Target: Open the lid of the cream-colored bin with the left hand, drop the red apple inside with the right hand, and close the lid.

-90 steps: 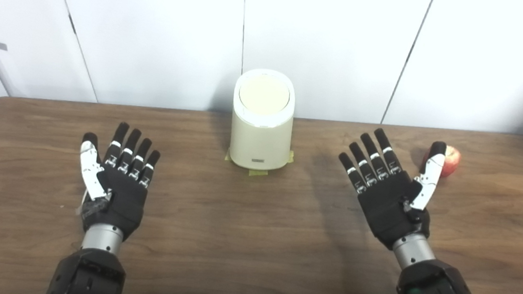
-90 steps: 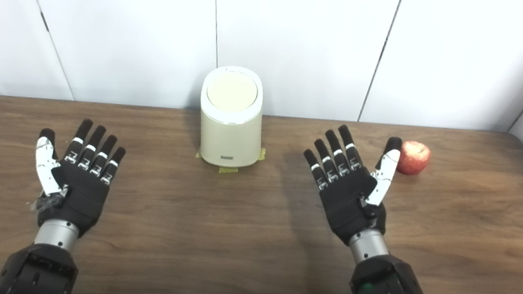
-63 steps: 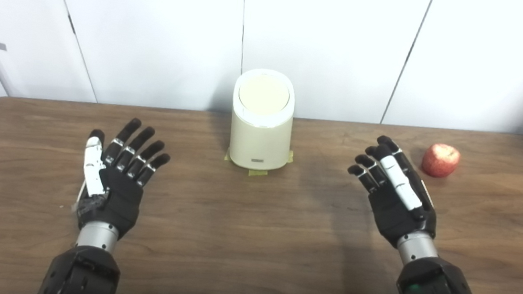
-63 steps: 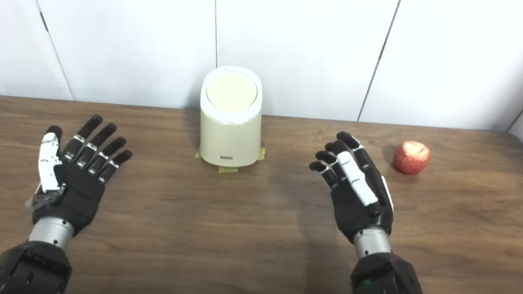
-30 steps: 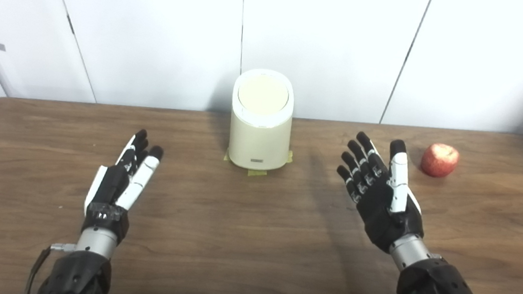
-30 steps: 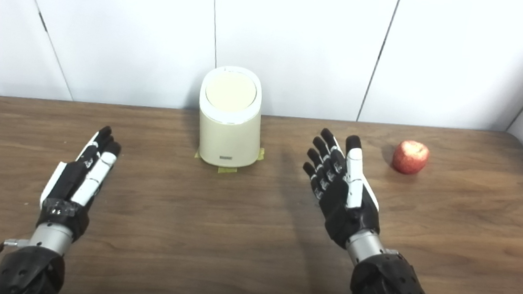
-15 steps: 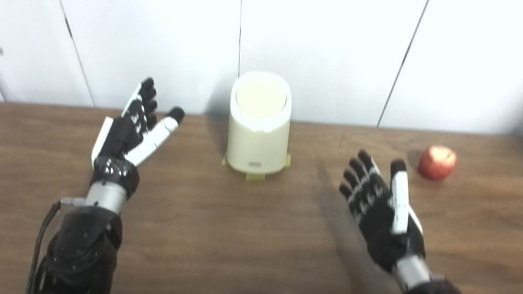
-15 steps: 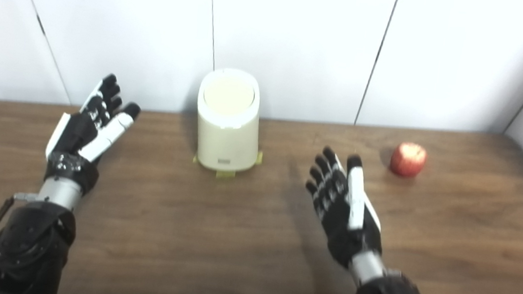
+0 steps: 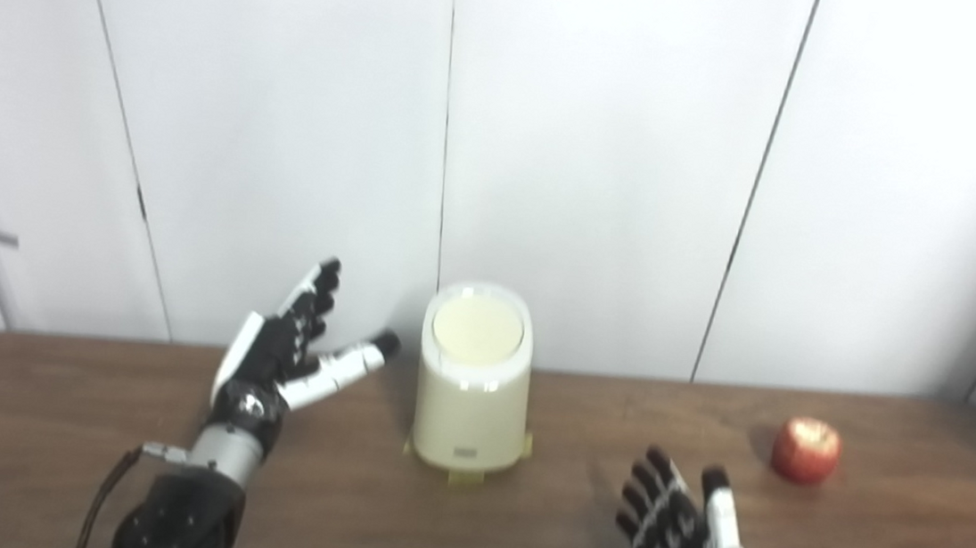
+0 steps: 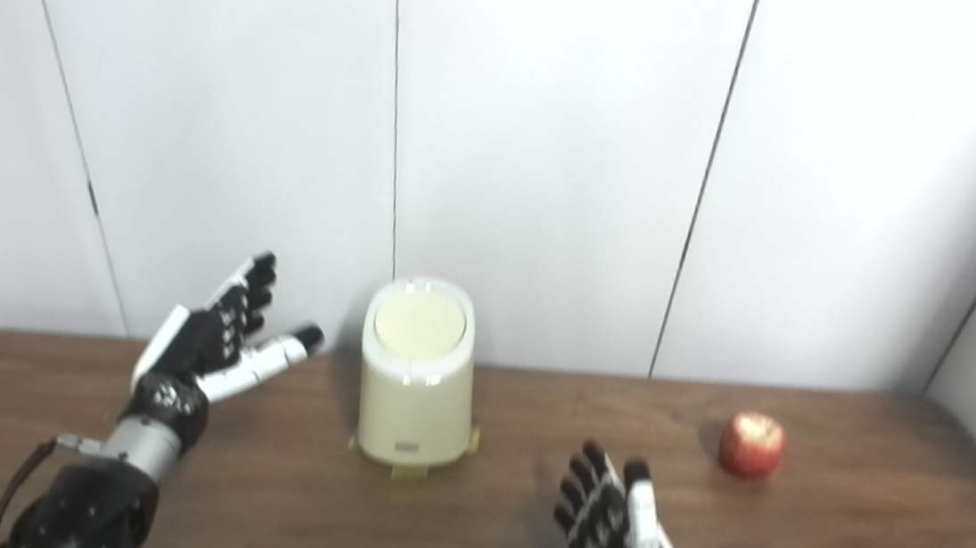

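The cream-colored bin [image 9: 472, 380] is seen standing upright at the back of the wooden counter [image 9: 340, 510], close to the white wall panels [image 9: 606, 160], with its round lid [image 9: 478, 324] lying shut on top and bits of yellowish tape [image 9: 466, 478] showing at its base. The left hand [image 9: 287, 358] is raised just to the left of the bin without touching it, its fingers [image 9: 313, 293] spread apart and nothing held. The right hand [image 9: 686, 544] is held low at the front edge with its fingers likewise apart and empty, while the red apple [image 9: 806, 450] rests on the counter well to the right of the bin, apart from both hands.
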You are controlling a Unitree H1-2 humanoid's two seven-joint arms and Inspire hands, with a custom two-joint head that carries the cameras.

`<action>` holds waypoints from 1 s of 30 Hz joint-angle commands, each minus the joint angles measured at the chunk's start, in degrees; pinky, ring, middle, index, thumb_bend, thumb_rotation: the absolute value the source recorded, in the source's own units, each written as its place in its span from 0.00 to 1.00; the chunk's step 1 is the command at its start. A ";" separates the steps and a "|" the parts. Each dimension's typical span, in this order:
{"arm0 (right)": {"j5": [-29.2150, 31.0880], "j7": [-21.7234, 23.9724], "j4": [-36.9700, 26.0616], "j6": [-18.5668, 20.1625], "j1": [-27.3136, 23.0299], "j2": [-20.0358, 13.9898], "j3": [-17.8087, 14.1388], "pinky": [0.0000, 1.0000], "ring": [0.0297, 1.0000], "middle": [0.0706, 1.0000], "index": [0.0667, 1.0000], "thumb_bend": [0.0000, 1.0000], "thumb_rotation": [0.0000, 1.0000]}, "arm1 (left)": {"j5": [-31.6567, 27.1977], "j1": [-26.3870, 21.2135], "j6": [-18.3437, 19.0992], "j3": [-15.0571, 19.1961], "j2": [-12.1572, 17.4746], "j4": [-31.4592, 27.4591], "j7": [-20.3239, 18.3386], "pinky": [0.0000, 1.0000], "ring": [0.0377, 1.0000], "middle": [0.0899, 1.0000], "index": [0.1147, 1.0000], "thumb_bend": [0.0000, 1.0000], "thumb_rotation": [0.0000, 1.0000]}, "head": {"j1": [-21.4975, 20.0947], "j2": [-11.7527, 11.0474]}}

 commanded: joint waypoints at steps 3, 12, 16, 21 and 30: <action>-0.37 2.11 0.82 -4.96 -1.67 0.77 -0.55 1.00 1.00 1.00 1.00 0.54 1.00 | 3.51 -5.01 -0.58 -0.48 0.50 1.90 -1.96 0.92 0.96 0.97 0.99 0.90 0.35 | 0.14 -2.45; -0.81 3.52 3.89 -7.17 -2.32 1.33 -1.00 1.00 1.00 1.00 1.00 0.51 1.00 | 5.36 -9.27 -1.59 -1.08 -1.44 9.66 -3.15 0.88 0.94 0.97 0.99 0.93 0.29 | 0.62 -5.51; -1.23 3.87 4.91 -8.02 -2.60 1.46 -1.05 1.00 1.00 1.00 1.00 0.51 1.00 | 5.35 -10.83 -4.53 -0.36 -2.54 13.59 -2.28 0.90 0.96 0.98 0.98 0.92 0.20 | 0.55 -6.16; -1.18 4.34 5.80 -8.63 -2.83 1.79 -1.32 1.00 1.00 1.00 1.00 0.49 1.00 | 6.36 -13.84 -10.63 -0.55 -3.47 19.96 -0.85 0.90 0.96 0.97 0.97 0.94 0.11 | 0.40 -6.47; -1.19 4.92 6.15 -8.98 -2.70 1.96 -1.48 1.00 1.00 1.00 1.00 0.50 1.00 | 12.82 -19.48 -16.15 -4.29 -3.14 28.94 0.67 0.84 0.92 0.94 0.95 0.96 0.16 | 1.91 -6.12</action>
